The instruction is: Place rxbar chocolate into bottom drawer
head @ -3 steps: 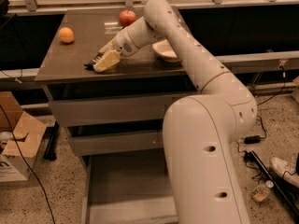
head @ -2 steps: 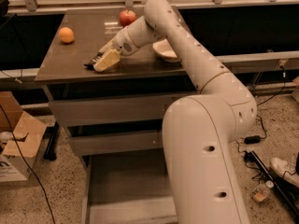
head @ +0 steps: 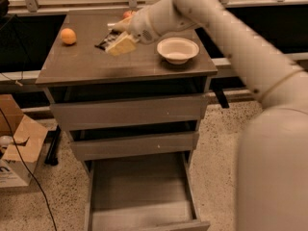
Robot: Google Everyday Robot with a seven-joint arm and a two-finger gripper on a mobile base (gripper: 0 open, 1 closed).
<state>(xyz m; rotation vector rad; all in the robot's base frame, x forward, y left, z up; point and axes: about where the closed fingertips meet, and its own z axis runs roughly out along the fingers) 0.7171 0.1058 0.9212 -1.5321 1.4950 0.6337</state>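
My gripper (head: pixel 117 43) is over the middle of the cabinet top, a little above its surface. It is shut on the rxbar chocolate (head: pixel 107 39), a flat black bar that sticks out to the left between the tan fingers (head: pixel 124 45). The bottom drawer (head: pixel 139 214) is pulled out towards me below the two shut drawers. The part of its tray that shows holds nothing. My arm reaches in from the right, above the bowl.
A white bowl (head: pixel 177 50) stands on the right of the cabinet top (head: pixel 72 69). An orange (head: pixel 68 36) lies at the back left and a red apple (head: pixel 127 14) behind my gripper. A cardboard box (head: pixel 17 150) and a cable lie on the floor at the left.
My gripper has risen from the cabinet top and moved back and slightly right with the bar in it. My arm has swung, so the bowl now shows fully.
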